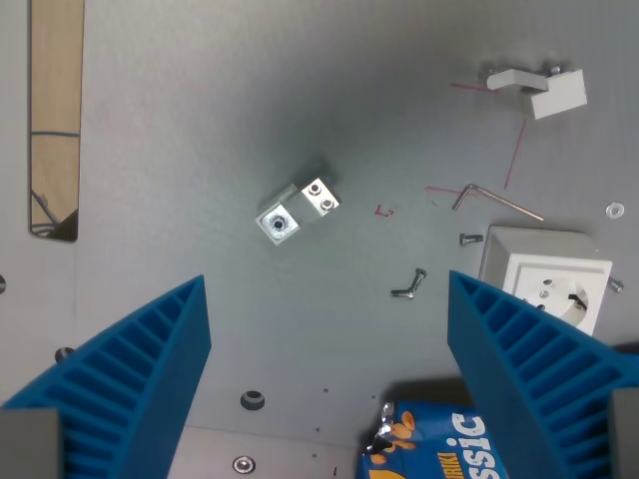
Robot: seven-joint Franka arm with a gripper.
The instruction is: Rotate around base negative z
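Note:
In the wrist view I look straight down on a grey metal plate (pixel 250 110). A small silver metal block (pixel 297 211) with two screw holes lies near the middle, tilted. My gripper (pixel 329 349) hangs above the plate with its two blue ribbed fingers (pixel 130 369) wide apart at the lower left and lower right. Nothing is between them. The block lies beyond the fingertips, apart from both.
A white socket box (pixel 547 279) stands at the right, beside the right finger. A hex key (pixel 494 200), loose screws (pixel 409 284), a washer (pixel 615 210) and a white bracket (pixel 539 88) lie at the upper right. A blue snack bag (pixel 439 444) is at the bottom. A slot (pixel 55 115) opens at the left.

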